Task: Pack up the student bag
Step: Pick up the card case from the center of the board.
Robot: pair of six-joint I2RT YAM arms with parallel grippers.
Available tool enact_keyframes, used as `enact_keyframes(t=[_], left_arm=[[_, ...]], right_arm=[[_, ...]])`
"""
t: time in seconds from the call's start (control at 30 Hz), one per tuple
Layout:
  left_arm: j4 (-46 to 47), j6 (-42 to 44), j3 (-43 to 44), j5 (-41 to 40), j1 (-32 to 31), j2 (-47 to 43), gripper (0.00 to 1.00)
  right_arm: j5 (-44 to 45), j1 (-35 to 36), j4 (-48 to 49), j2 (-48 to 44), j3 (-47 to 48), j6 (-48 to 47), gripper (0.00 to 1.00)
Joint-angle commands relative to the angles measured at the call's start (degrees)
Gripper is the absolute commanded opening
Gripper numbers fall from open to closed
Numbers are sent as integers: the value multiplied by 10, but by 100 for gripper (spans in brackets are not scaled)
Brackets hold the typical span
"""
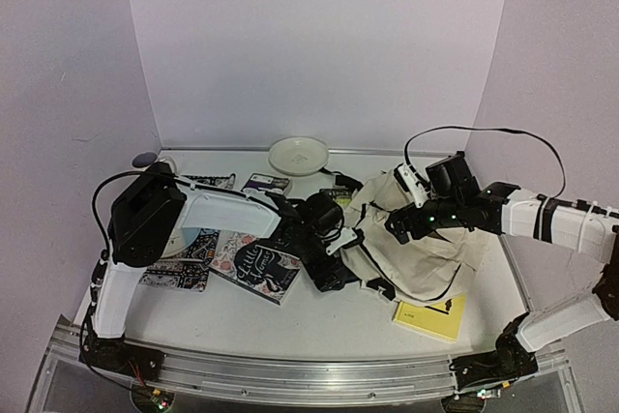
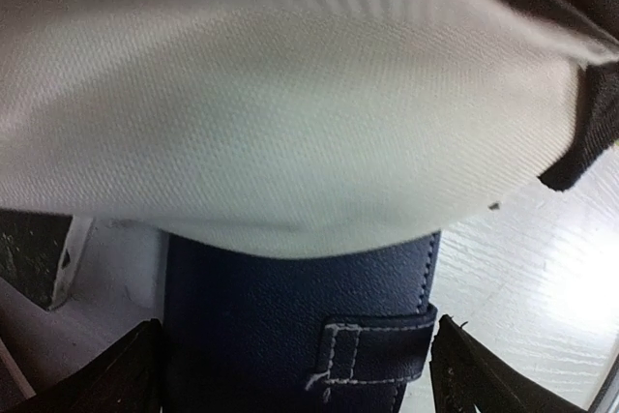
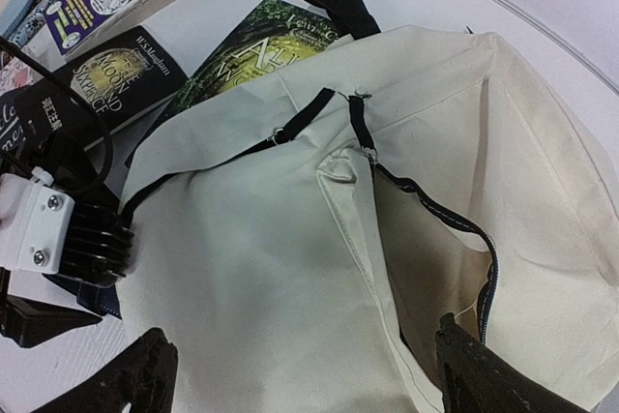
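Counted on the white table [image 1: 290, 326]: one large cream soft fabric backpack [image 1: 426, 258] with black straps, slumped right of centre with its zip gaping; one round white plate [image 1: 298, 154] at the far edge; one flat yellow book [image 1: 430, 318] just beside the bag's near edge; several books further left. Two grippers, both spread wide: left gripper [image 2: 298, 355] astride one navy stitched case [image 2: 290, 297] tucked under the bag's edge, contact impossible to tell; right gripper [image 3: 309, 374] above the cream fabric, holding nothing.

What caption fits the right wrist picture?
Open jaws hover over the unzipped cream student bag, books lying beyond.
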Motion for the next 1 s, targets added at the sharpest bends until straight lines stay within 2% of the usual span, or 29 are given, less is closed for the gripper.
enact_keyframes(t=[0.0, 0.2, 0.47, 0.97], left_arm=[[-54, -34, -24, 39, -10, -51, 95], [-61, -66, -9, 18, -10, -62, 97], [-69, -139, 43, -36, -10, -25, 99], [-69, -142, 66, -81, -36, 34, 98]], right_arm=[[-2, 0, 3, -7, 3, 4, 93], [0, 0, 3, -5, 7, 3, 93], [3, 0, 3, -3, 4, 4, 93], [8, 0, 4, -6, -2, 8, 94]])
